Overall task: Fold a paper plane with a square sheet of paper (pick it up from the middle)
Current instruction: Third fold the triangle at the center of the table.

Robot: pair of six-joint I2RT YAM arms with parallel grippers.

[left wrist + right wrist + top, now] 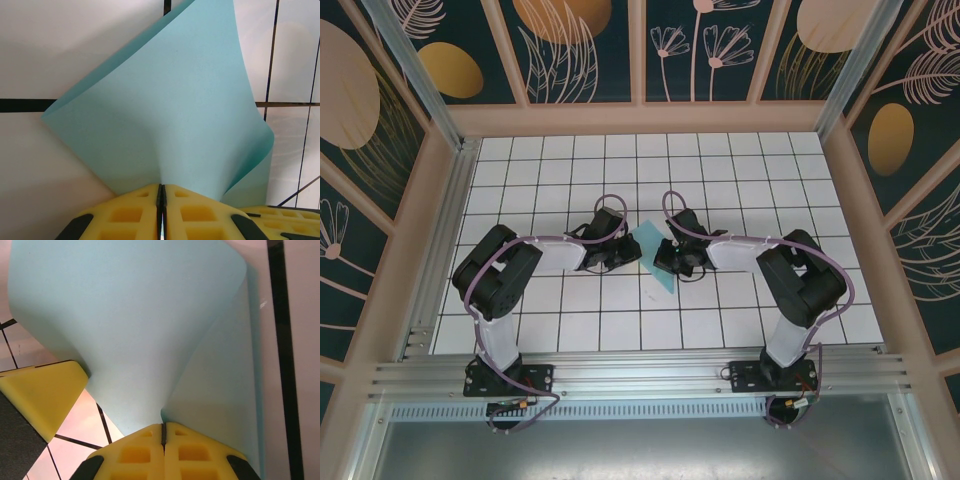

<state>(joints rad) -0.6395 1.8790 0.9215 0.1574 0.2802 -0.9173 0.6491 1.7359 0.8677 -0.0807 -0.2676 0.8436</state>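
Fingers (131, 215) of the left gripper (161, 192) are slightly open around the near edge of the sheet of paper (175, 110), and the right gripper (163, 430) is clamped tight on it. The sheet is bowed between the two grippers. Farther off, it is seen over the middle of the tiled table (740, 180), one corner pointed toward the arm bases (508, 378).

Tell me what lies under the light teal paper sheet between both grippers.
White table with black grid lines shows around the thin light teal paper sheet. The patch directly beneath is covered, so anything there cannot be seen.
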